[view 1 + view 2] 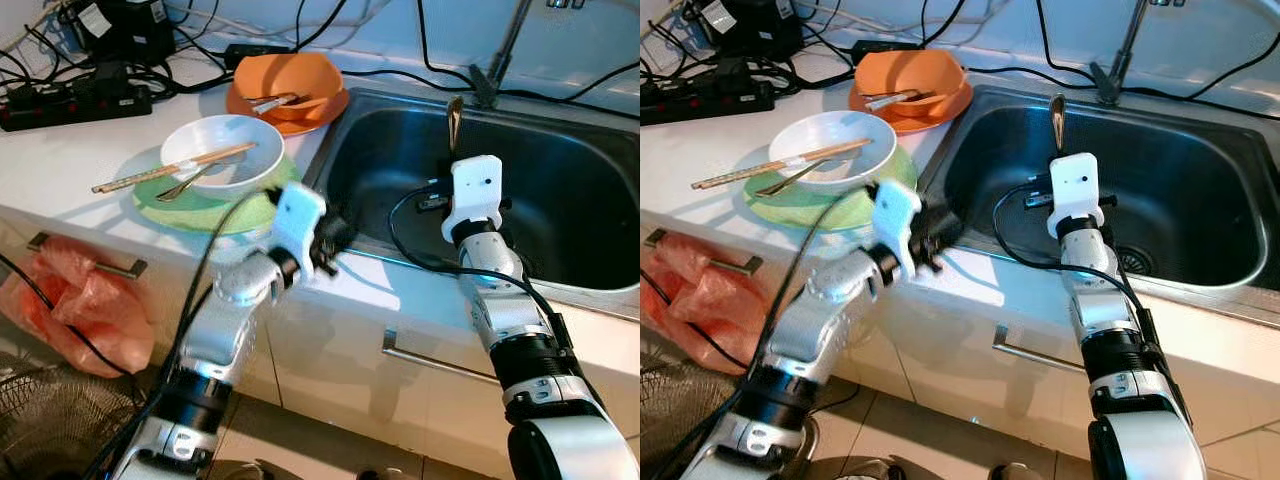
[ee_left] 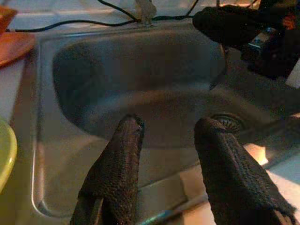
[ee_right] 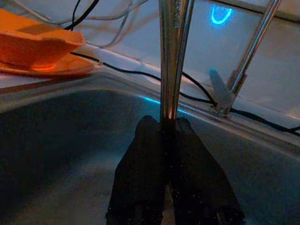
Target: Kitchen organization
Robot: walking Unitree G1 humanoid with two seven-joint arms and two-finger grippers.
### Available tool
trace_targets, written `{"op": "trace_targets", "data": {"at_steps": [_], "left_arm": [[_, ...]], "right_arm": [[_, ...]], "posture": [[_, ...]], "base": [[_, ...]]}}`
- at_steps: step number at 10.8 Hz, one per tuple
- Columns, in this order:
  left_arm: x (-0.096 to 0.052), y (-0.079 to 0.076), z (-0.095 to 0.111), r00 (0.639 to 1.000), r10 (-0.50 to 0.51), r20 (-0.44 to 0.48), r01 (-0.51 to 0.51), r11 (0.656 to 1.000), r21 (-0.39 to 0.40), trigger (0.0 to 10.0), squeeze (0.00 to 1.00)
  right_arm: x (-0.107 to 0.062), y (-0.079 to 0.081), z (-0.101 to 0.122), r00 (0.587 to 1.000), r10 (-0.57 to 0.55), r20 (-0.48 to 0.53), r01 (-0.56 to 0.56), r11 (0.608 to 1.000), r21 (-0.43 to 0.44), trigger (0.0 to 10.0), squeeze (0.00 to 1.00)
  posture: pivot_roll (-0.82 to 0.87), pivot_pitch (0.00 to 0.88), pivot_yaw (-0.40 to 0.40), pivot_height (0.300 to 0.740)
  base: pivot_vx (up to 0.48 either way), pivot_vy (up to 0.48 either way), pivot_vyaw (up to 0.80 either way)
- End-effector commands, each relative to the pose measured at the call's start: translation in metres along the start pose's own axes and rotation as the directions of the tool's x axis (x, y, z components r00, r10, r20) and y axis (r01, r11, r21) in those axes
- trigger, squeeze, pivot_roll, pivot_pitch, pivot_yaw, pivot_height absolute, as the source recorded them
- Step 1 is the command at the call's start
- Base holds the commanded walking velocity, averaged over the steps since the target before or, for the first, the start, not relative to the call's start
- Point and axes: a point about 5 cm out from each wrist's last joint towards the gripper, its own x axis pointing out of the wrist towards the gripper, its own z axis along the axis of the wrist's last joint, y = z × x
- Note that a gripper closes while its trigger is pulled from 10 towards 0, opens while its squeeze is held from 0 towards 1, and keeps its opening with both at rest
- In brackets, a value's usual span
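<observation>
Gripping upright spoon (image 1: 455, 117) over sink (image 1: 560, 180), right claw (image 3: 163, 129), left claw (image 2: 165, 136) spread

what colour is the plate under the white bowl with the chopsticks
Light green: the round flat plate under the white ceramic bowl shows best in the left eye view.

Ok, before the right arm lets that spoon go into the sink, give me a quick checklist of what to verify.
1. Right gripper shut on the spoon: ok.
2. Spoon over the sink basin, not the counter: ok.
3. Basin below the spoon free of dishes: ok as far as the eye views show.
4. Left gripper open and holding nothing, at the sink's front edge: ok.
5. Right arm's black cable looping beside the wrist above the basin: not ok, it could snag.
6. How far the spoon would drop: cannot tell.
</observation>
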Motion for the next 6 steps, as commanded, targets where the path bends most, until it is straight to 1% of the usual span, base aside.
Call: {"op": "trace_targets", "data": {"at_steps": [1,2,3,4,6], "left_arm": [[0.000,-0.002,-0.003,1.000,-0.014,-0.020,0.014,1.000,0.003,10.0,0.00],[-0.001,-0.002,-0.004,0.999,-0.022,-0.026,0.023,1.000,0.007,10.0,0.00],[-0.002,-0.003,-0.003,0.999,-0.030,-0.028,0.030,0.999,0.011,10.0,0.00],[-0.002,-0.004,-0.003,0.999,-0.032,-0.028,0.032,0.999,0.012,10.0,0.00],[-0.001,-0.004,-0.002,0.999,-0.035,-0.027,0.036,0.999,0.014,10.0,0.00]], "right_arm": [[0.004,-0.002,0.005,1.000,-0.013,0.019,0.013,1.000,-0.006,10.0,0.00],[0.004,0.002,0.004,1.000,0.002,0.014,-0.002,1.000,-0.004,10.0,0.00],[0.003,0.007,0.002,1.000,0.014,0.011,-0.014,1.000,0.008,10.0,0.56],[0.001,0.010,0.001,1.000,0.021,0.009,-0.021,1.000,0.017,10.0,1.00],[0.001,0.012,0.000,1.000,0.025,0.007,-0.025,1.000,0.018,10.0,1.00]], "posture": [[0.02,0.055,0.008,0.740],[0.02,0.052,0.011,0.740],[0.02,0.049,0.012,0.740],[0.02,0.044,0.014,0.740],[0.02,0.043,0.017,0.740]], "base": [[0.000,0.000,0.00],[0.000,0.000,0.00],[0.000,0.000,0.00],[0.000,0.000,0.00],[0.000,0.000,0.00]]}}
